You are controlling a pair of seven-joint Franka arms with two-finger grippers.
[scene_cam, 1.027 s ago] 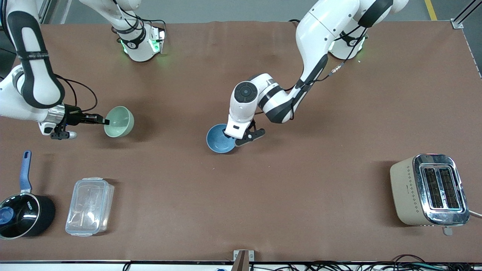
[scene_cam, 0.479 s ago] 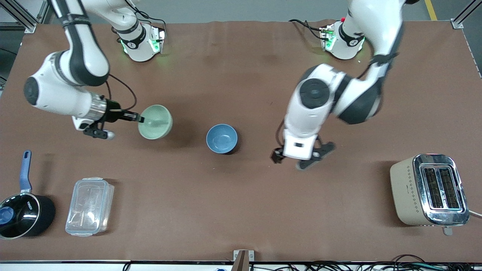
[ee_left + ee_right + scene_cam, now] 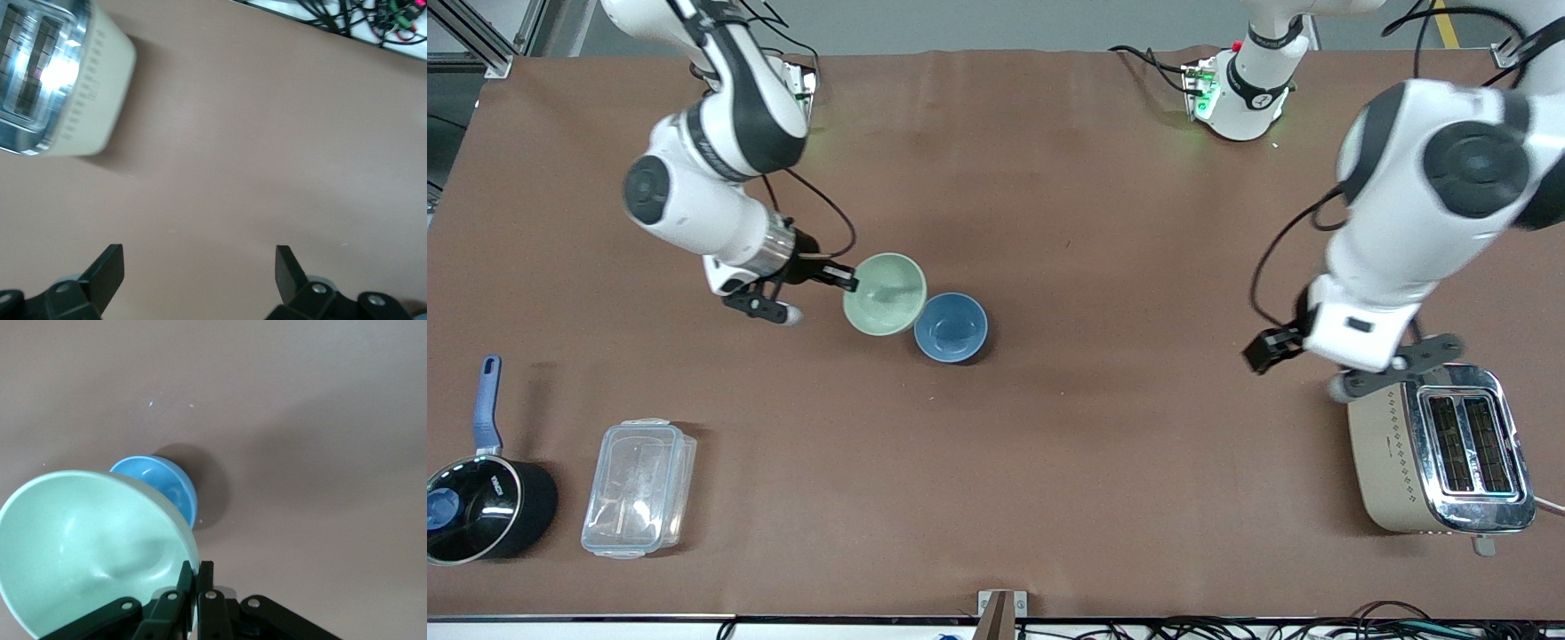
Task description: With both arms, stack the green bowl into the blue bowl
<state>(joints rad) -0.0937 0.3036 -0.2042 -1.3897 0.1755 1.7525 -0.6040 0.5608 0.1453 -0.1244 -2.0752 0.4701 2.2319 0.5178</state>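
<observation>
Since the earlier frames the right hand [image 3: 852, 281] has carried the green bowl [image 3: 885, 294] toward the middle of the surface [image 3: 1049, 462], and the left hand [image 3: 1267, 348] has swung away to the toaster [image 3: 1440, 449]. Near the middle, the blue bowl [image 3: 951, 327] sits mouth up on the surface. Partly over its rim, the green bowl hangs tilted, mouth facing up and toward the front camera, its rim clamped by the right hand. Over bare surface just beside the toaster, the left hand moves with fingers spread, grasping nothing.
</observation>
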